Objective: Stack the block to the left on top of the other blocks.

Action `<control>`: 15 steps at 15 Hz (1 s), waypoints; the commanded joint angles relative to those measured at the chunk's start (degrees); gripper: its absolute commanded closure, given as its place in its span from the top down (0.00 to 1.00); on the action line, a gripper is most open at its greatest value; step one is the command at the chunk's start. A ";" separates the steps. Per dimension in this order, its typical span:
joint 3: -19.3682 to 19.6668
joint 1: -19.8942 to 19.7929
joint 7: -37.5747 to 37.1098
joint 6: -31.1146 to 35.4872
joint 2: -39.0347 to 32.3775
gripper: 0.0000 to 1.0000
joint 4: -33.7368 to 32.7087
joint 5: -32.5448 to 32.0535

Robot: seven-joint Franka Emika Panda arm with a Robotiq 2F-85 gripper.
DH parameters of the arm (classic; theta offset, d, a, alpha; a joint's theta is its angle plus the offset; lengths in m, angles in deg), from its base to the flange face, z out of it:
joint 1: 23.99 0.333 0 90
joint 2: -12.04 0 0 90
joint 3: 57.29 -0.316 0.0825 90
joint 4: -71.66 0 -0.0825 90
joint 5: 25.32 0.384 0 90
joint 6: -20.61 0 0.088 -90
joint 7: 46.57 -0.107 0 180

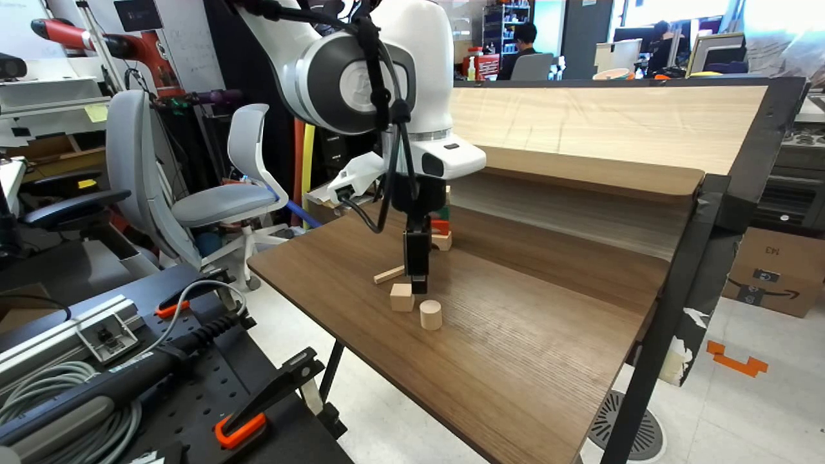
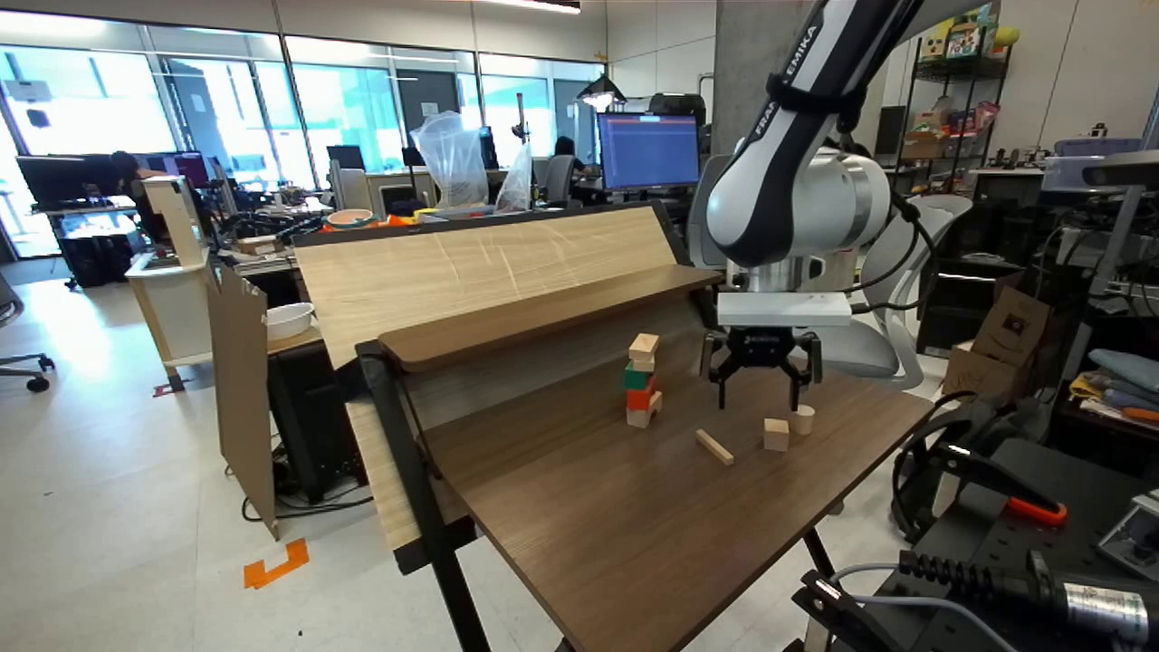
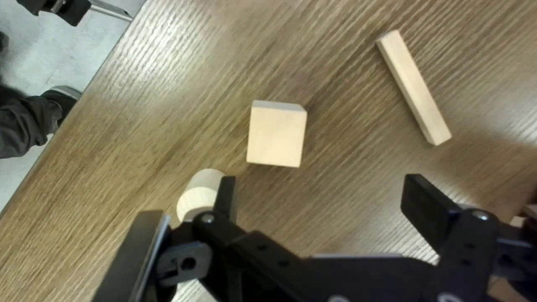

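The block to the left, a small pale wood cube (image 1: 402, 298), stands on the brown table in both exterior views (image 2: 776, 435). In the wrist view the cube (image 3: 277, 136) lies ahead of the jaws, not between them. The other blocks are a small tower (image 2: 639, 380), with pale pieces at the bottom, then red-orange, green and pale blocks on top. In an exterior view the tower (image 1: 441, 227) is partly hidden behind the gripper. My gripper (image 2: 759, 405) is open and empty above the table; its fingers also show in the wrist view (image 3: 322, 180).
A thin pale stick (image 2: 714, 446) lies near the cube. A short pale cylinder (image 1: 430, 315) stands beside the cube; in the wrist view one finger partly covers the cylinder (image 3: 199, 195). A raised wooden shelf (image 2: 543, 317) runs along the table's side behind the tower.
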 commanded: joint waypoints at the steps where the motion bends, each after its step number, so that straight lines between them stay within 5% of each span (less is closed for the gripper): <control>1: -1.96 -1.31 4.87 0.60 4.84 1.00 4.71 4.41; 15: -0.53 -0.77 3.82 3.69 3.10 1.00 5.99 6.47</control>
